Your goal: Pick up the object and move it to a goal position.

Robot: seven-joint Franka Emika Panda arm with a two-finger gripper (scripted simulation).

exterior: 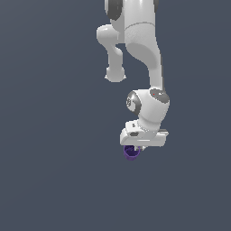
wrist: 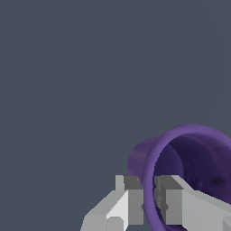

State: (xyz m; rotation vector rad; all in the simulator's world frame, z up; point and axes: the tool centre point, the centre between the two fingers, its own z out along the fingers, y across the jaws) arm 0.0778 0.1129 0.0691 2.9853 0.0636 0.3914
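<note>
The object (exterior: 131, 154) is a small dark purple cup, showing just under the white hand in the exterior view. In the wrist view the object (wrist: 191, 151) lies tilted, its hollow mouth turned toward the camera. My gripper (wrist: 150, 191) is shut on its wall at the rim, with one finger (wrist: 131, 198) outside the cup and the other inside it. In the exterior view my gripper (exterior: 135, 147) points down and is mostly hidden behind the hand and the cup. Whether the cup touches the ground cannot be told.
Plain dark grey-blue ground fills both views with no other object on it. The white arm (exterior: 144, 58) reaches down from the top of the exterior view.
</note>
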